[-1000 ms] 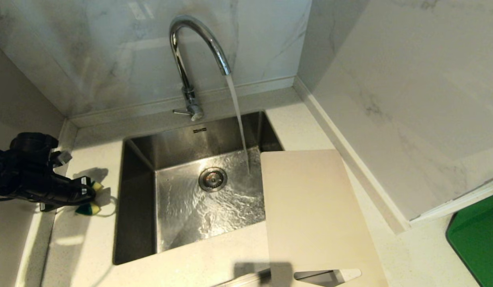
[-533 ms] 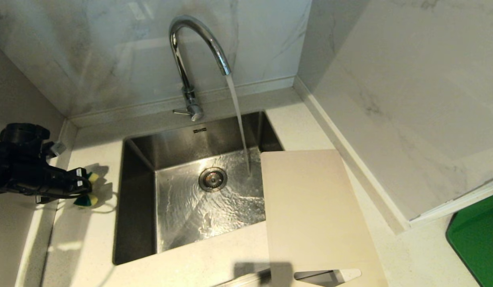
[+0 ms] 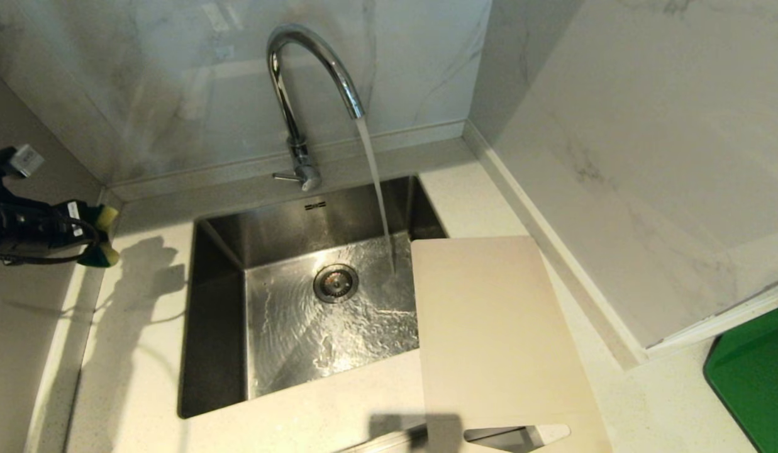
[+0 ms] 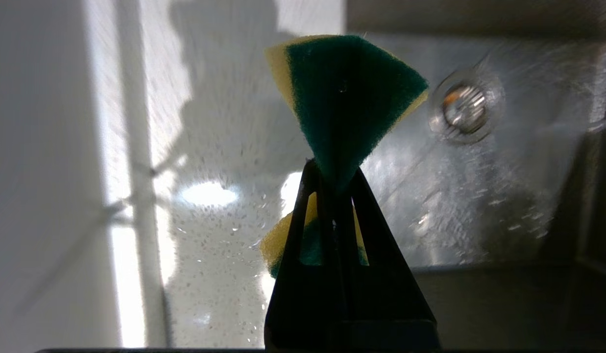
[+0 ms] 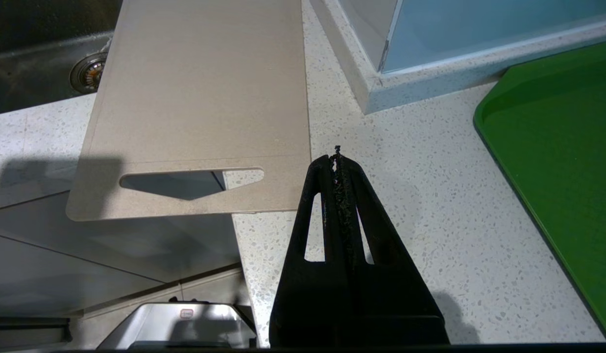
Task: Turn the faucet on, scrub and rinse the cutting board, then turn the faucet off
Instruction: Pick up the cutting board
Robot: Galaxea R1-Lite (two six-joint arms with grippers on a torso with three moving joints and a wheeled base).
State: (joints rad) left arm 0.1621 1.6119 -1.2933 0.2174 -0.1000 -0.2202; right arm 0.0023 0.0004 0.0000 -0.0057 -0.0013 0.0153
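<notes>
1. one change stands out: the left gripper (image 3: 90,236), at the left edge of the head view, has risen from low over the counter (image 3: 137,352) beside the sink (image 3: 219,327) to higher up against the side wall; it has carried the sponge (image 3: 99,236) up with it, and only its shadow is left on the counter.
2. its jaws are squeezed tight on the sponge (image 4: 344,98), pinching the yellow-and-green pad at the waist so it fans out past the fingertips, as the left wrist view shows.
3. the faucet (image 3: 307,69), upper centre of the head view, is already running; its stream (image 3: 376,189) falls into the sink just left of the cutting board's far corner; this has not changed.
4. the cutting board (image 3: 495,333) lies unmoved at lower centre-right, partly over the sink's right rim and partly on the counter; it looks dry and unscrubbed.
5. the right gripper (image 5: 338,157) is parked with jaws pressed together and empty, over the counter just right of the board's slot end.
6. my reading: turning on is done and the sponge is picked up; next likely comes carrying it across to the board to scrub.
</notes>
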